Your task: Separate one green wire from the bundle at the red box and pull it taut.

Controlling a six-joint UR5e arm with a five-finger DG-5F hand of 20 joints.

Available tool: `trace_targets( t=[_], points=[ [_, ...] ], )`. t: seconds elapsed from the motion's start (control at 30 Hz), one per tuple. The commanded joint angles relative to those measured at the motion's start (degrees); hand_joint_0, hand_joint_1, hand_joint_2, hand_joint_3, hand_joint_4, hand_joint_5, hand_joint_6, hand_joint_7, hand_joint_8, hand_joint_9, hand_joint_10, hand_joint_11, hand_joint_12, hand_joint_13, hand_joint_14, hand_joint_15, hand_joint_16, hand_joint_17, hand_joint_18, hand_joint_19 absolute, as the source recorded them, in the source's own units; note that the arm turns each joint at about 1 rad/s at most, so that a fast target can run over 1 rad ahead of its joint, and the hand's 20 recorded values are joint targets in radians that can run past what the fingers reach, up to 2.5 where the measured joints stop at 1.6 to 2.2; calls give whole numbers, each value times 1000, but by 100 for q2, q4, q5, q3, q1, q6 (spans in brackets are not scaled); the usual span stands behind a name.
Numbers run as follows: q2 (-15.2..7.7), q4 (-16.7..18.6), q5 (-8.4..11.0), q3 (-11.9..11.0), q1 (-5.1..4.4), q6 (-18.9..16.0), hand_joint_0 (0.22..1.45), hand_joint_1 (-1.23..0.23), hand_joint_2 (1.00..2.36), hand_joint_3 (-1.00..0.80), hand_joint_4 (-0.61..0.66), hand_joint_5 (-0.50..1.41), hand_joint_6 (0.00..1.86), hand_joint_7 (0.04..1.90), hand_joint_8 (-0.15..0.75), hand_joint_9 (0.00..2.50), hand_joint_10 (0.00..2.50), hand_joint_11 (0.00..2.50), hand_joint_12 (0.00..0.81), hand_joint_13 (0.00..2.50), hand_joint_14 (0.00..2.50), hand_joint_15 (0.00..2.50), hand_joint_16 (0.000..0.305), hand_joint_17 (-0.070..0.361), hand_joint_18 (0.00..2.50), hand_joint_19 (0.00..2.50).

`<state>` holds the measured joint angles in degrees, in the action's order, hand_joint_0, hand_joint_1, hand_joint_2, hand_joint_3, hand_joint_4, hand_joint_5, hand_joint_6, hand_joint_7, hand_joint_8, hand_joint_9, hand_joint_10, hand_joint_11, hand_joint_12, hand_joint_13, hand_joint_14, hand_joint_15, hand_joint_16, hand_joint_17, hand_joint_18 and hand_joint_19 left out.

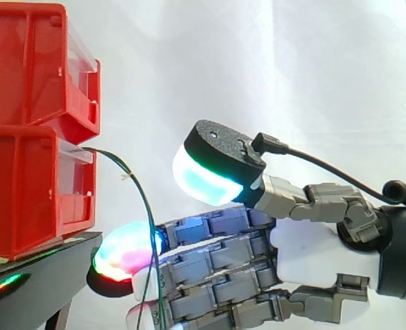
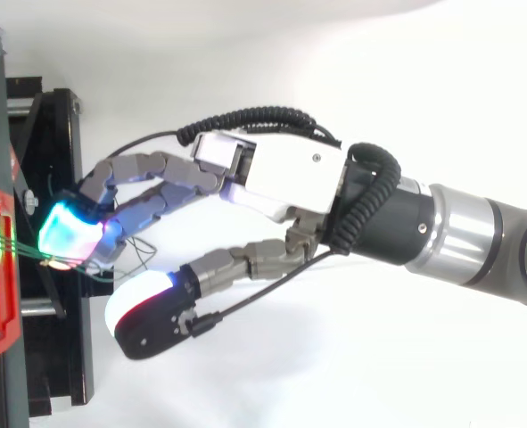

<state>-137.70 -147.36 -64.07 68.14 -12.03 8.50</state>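
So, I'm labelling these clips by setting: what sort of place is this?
Probably a robot lab rig: red bins on a black stand, a white curtain behind, and a hand by green wires.

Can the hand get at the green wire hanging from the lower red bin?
Probably yes: the thin green wire droops clear of the lower red plastic bin, right at the open hand's glowing fingertips, nothing between them.
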Motion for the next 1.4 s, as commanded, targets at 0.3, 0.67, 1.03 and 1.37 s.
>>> trace_targets(
  t=[0.3, 0.67, 1.03, 1.37],
  points=[
    [-2, -12, 123, 6, -159, -112, 541, -652, 1000, -500, 297, -112, 503, 1018, 260, 900, 16, 510, 373, 726, 12, 316, 47, 105, 580, 382],
    [-2, -21, 131, -55, -168, -446, 573, -652, 1004, -457, 272, -96, 504, 1108, 255, 959, 15, 535, 361, 747, 13, 332, 45, 101, 601, 394],
    [-2, -223, 131, -196, -168, -542, 573, -646, 1003, -465, 274, -98, 503, 1095, 257, 972, 16, 542, 362, 772, 13, 337, 45, 102, 626, 398],
    [-2, -408, 131, -345, -168, -674, 616, -669, 1013, -333, 196, -78, 501, 1313, 253, 978, 18, 555, 360, 769, 13, 339, 44, 100, 622, 404]
  ],
)
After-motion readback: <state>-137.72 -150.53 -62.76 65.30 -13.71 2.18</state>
